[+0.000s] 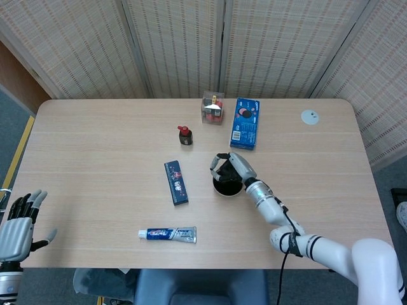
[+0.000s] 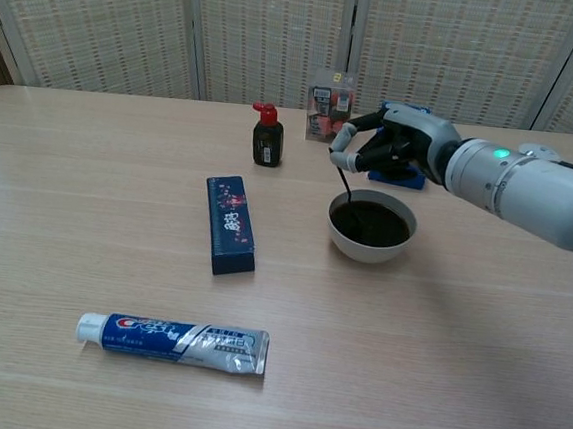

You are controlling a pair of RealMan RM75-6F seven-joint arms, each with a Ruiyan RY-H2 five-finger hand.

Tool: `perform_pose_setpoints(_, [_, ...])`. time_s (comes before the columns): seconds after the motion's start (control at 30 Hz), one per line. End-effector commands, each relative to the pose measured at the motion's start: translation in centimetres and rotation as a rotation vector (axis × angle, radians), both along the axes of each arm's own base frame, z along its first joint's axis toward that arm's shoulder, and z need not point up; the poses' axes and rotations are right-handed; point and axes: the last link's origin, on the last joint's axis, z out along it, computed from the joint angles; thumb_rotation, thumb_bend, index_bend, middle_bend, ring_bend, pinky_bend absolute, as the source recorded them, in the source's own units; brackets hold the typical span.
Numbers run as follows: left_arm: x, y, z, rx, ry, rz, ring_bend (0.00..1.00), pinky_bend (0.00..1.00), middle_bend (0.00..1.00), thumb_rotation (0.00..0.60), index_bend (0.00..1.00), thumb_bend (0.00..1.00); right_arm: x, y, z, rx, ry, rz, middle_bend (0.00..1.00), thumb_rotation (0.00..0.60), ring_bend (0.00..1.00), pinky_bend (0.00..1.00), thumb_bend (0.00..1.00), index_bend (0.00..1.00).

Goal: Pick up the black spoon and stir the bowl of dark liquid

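A white bowl (image 2: 400,239) of dark liquid (image 2: 371,223) stands mid-table; the head view shows the bowl (image 1: 224,190) under my right hand. My right hand (image 2: 389,148) hovers over the bowl's back left rim and pinches the black spoon (image 2: 345,191), which hangs down with its tip in the liquid. In the head view the right hand (image 1: 230,167) covers most of the bowl. My left hand (image 1: 16,227) is off the table's near left corner, fingers spread, holding nothing.
A dark blue box (image 2: 229,224) lies left of the bowl, a toothpaste tube (image 2: 175,342) nearer the front. Behind the bowl stand a small red-capped bottle (image 2: 266,135), a clear box (image 2: 330,106) and a blue carton (image 1: 245,123). A white disc (image 1: 310,117) lies far right.
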Motion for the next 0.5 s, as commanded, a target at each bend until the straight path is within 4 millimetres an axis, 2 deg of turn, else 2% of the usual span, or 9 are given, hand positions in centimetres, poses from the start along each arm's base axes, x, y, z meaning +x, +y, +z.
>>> perform_pose_setpoints(0.03, [-0.1, 0.0, 0.1, 0.001, 0.004, 0.002, 0.0, 0.0, 0.0, 0.6, 0.07, 0.24, 0.2, -0.1, -1.0, 0.027, -0.029, -0.014, 1.0, 0.6, 1.0, 1.0, 0.52, 0.69])
perform_pose_setpoints(0.5, [-0.2, 0.1, -0.1, -0.002, 0.009, 0.006, 0.0, 0.0, 0.0, 0.6, 0.07, 0.24, -0.6, 0.3, -2.5, 0.071, -0.047, 0.003, 1.0, 0.6, 1.0, 1.0, 0.53, 0.7])
